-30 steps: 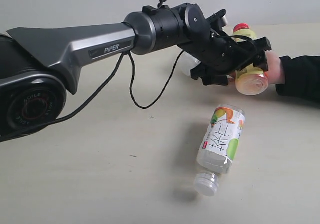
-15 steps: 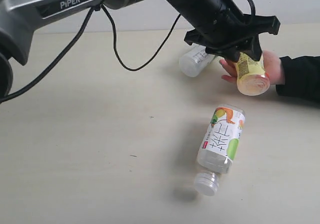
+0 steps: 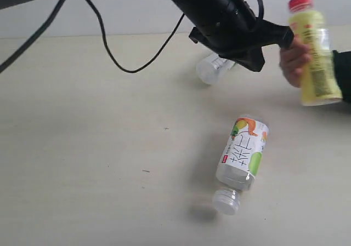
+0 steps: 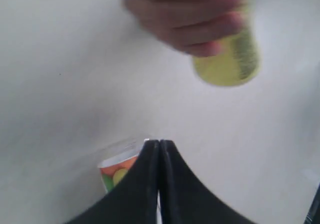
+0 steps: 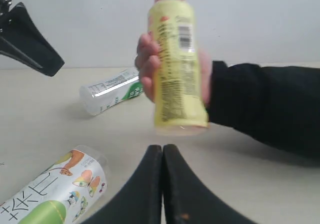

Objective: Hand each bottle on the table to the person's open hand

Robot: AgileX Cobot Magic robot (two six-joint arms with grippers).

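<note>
Yellow bottle [image 5: 177, 69] (barcode label [image 5: 185, 35]) in hand [image 5: 144, 68]

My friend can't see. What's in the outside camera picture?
A person's hand holds a yellow plastic bottle with a red cap. Beside it hangs the black left gripper, shut and empty. Two clear plastic bottles lie on the pale beige table: a wide one with an orange-and-green label, a second one behind the gripper.

Large dark Chinese characters on wide bottle [image 3: 242, 154] label, first looks like 茶. Barcode plus fine print on yellow bottle [image 5: 177, 59], too small to read. Print on clear bottle [image 5: 110, 92] illegible.
</note>
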